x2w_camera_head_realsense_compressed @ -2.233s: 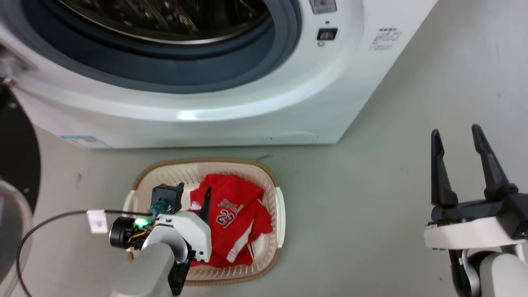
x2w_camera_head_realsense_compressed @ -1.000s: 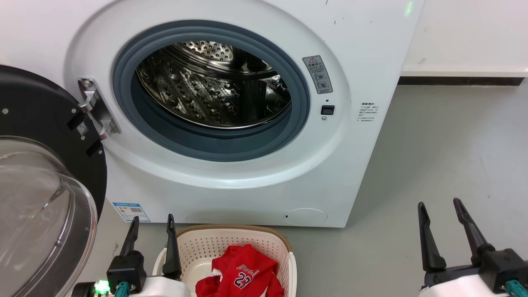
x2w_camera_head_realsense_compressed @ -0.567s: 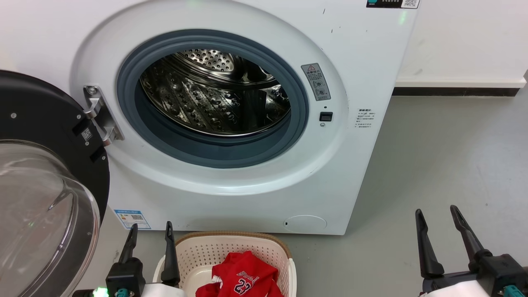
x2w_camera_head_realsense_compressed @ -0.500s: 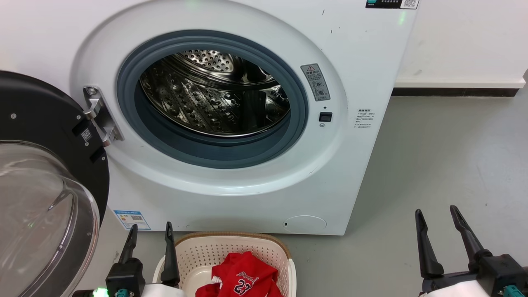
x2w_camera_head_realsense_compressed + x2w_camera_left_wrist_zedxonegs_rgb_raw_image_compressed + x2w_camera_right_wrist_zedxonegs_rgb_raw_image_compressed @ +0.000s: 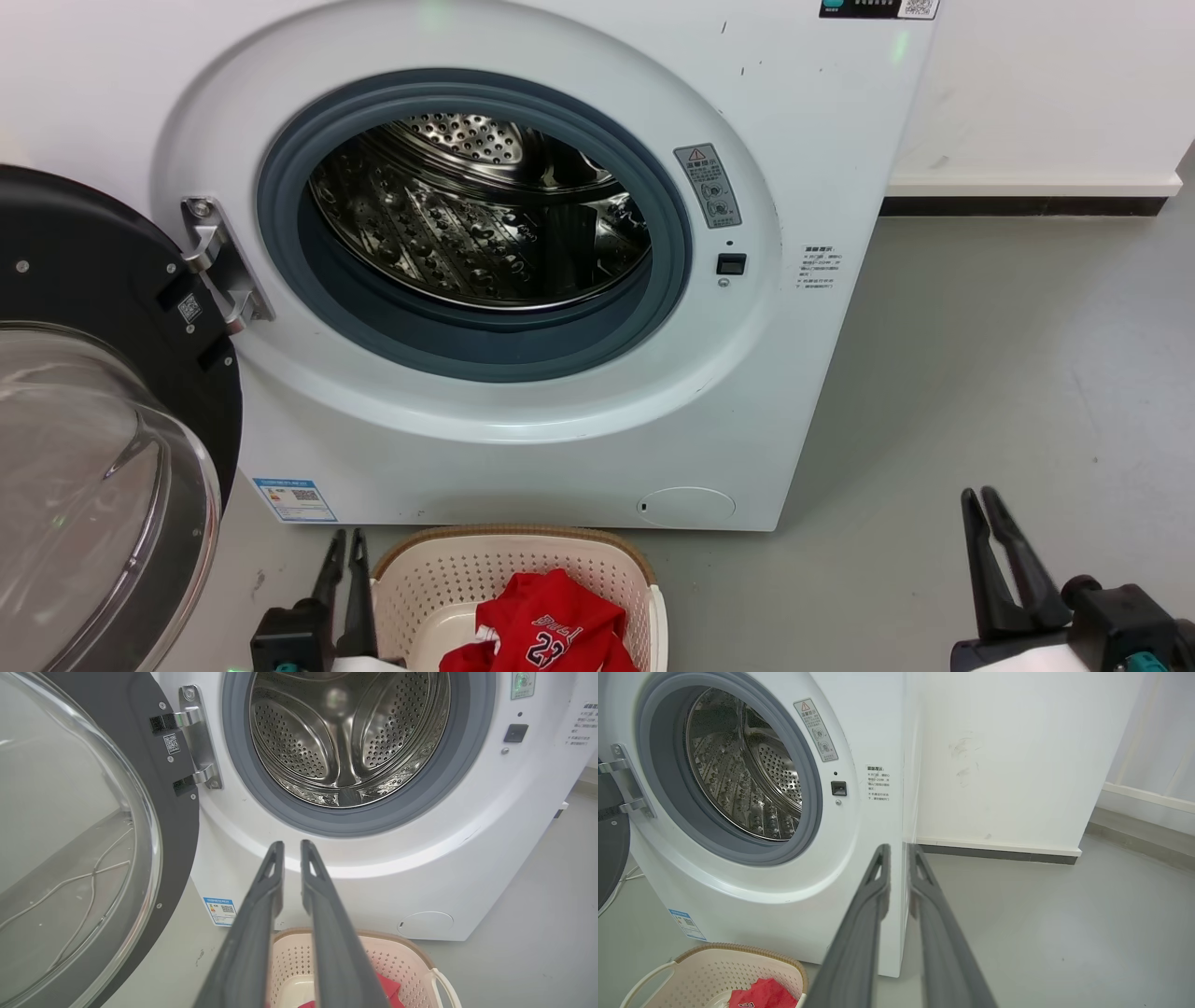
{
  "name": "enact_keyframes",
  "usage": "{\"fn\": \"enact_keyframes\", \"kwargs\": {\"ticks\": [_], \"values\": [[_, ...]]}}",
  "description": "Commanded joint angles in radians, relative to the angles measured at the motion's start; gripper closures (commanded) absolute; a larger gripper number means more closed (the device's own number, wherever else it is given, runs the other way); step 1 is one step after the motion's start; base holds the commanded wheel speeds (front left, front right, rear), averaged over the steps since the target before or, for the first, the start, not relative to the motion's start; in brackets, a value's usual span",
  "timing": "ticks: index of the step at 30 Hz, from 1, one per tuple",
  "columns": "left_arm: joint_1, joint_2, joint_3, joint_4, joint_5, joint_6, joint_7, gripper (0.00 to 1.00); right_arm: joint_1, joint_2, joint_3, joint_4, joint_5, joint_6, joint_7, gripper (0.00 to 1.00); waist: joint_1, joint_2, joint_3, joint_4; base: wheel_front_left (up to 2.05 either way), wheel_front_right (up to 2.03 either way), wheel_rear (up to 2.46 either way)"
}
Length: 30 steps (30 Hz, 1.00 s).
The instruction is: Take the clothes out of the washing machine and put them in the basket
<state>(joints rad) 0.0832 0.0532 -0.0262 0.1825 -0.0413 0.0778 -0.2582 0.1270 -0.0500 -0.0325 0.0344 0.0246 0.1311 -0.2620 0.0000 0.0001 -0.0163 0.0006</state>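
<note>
Your left fingers (image 5: 354, 546) are clenched together on nothing, with only a sliver of gap between them. They hang over the floor (image 5: 980, 373) just beside the left rim of the basket (image 5: 439, 579). Your right fingers (image 5: 975, 527) are pressed together too, also on nothing, well apart from the basket on its right side, above bare floor.

You'll find the red jersey (image 5: 551, 625) crumpled inside the basket, toward its right half, with the black, white-outlined 23 facing up. The basket sits on the floor right at the foot of the washing machine (image 5: 523, 448), below the round opening.

The door (image 5: 93, 280) stands swung wide on its hinge at the machine's left side, glass bowl facing you. From the left wrist view, your fingers point at the lower edge of the grey door ring (image 5: 355, 821), and the perforated steel drum (image 5: 345, 732) behind it holds no clothing that you can see.
</note>
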Motion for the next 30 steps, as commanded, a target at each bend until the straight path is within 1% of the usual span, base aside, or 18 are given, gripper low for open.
{"fn": "enact_keyframes", "kwargs": {"ticks": [1,10,11,20,30], "values": [[0.0,0.0,0.001,0.007,-0.005,-0.001,0.002,1.0,0.001,0.0,0.001,0.005,0.005,0.0,0.001,1.0,0.0,-0.0001,0.0,0.0,0.0,0.0,0.0],[-0.028,-0.001,0.023,0.022,-0.188,-0.025,0.052,1.0,-0.024,-0.011,0.006,0.028,0.204,0.0,0.034,1.0,0.0,-0.0001,0.001,0.0,0.0,0.0,0.0],[-0.028,-0.001,0.023,0.022,-0.188,-0.025,0.052,1.0,-0.024,-0.011,0.006,0.028,0.204,0.0,0.034,1.0,0.0,-0.0001,0.001,0.0,0.0,0.0,0.0],[-0.047,-0.001,0.035,0.023,-0.364,-0.049,0.089,1.0,-0.053,-0.02,0.008,0.051,0.39,0.0,0.067,1.0,0.0,-0.0001,0.003,0.0,0.0,0.0,0.0],[-0.069,-0.001,0.05,0.027,-0.537,-0.072,0.129,1.0,-0.081,-0.027,0.007,0.073,0.572,0.0,0.101,1.0,0.0,-0.0001,0.004,0.0,0.0,0.0,0.0]]}}
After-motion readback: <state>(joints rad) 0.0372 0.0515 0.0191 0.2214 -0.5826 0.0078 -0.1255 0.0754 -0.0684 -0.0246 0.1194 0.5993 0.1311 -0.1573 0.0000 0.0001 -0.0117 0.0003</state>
